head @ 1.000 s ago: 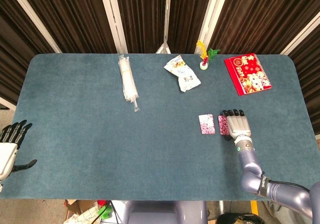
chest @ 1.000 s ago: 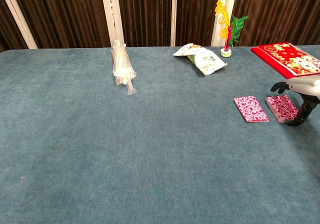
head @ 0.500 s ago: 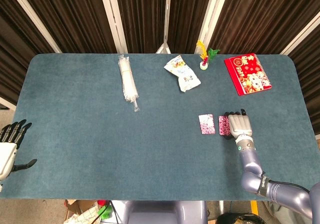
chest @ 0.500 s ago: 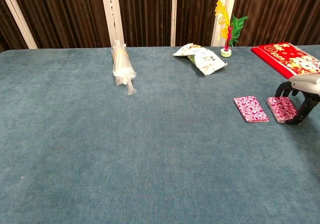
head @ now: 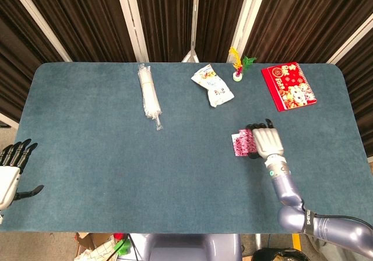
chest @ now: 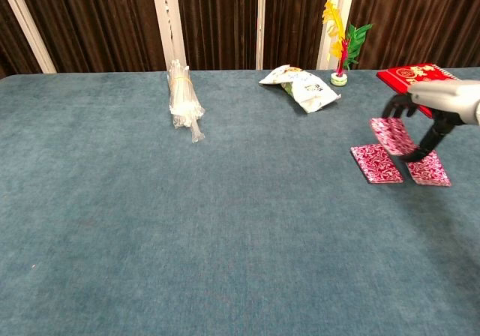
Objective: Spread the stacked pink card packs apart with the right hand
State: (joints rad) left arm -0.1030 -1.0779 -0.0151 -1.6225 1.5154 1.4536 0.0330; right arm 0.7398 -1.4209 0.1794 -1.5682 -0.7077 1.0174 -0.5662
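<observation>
Since a moment ago, my right hand (chest: 439,107) has swung left and lifted one pink pack (chest: 392,135), pinching it tilted above the tabletop (chest: 187,223). Two more packs lie below: one (chest: 376,163) just left of it, another (chest: 429,168) under my thumb. My left hand (head: 10,173) hangs open over the tabletop's edge.

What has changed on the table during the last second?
The right hand picked one pink card pack off the small stack, lifted it, and moved toward the robot's left. A second pack lies where the stack was, and a third stayed put. The left hand, snack bag and red booklet did not move.
</observation>
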